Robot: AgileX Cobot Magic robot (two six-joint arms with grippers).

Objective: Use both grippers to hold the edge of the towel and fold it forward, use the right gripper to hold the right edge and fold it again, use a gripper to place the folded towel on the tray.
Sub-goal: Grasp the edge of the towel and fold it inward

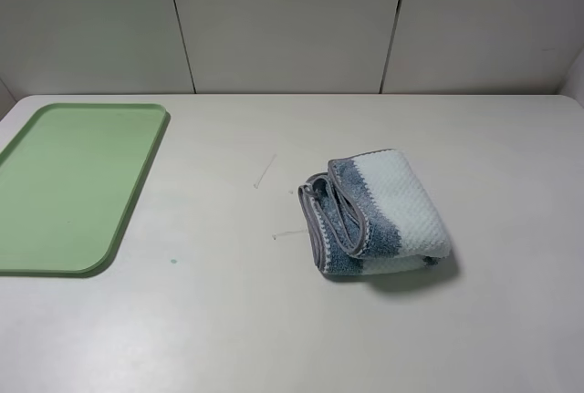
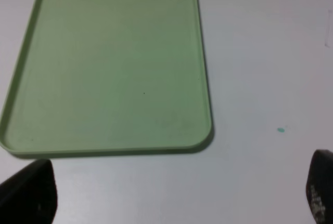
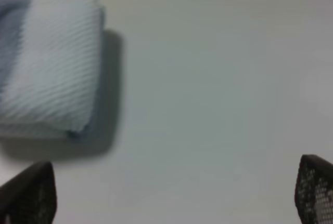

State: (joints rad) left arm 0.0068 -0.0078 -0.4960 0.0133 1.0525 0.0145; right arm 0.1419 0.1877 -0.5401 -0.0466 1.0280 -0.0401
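Pale table point(image 1: 274, 329) fills the high view. Tray point(image 1: 73, 183) lies flat at its left side, long axis running near to far and leaning right at the far end; its left edge is cut by the frame. Towel point(image 1: 383, 215) sits right of centre on the bare table, well apart from the tray, folded into a thick bundle. Its long axis runs far to near, slanting right toward me; grey hemmed folds face the tray, pale stripe on top. In my right wrist view it is blurred and cut off at the edge. My left gripper point(image 2: 174, 190) hangs over the table just off the tray's rounded corner, jaws spread wide, empty. My right gripper point(image 3: 171, 193) hangs beside the towel, also spread, holding nothing. Only fingertips show. Teal speck point(image 1: 172, 261) near the tray.
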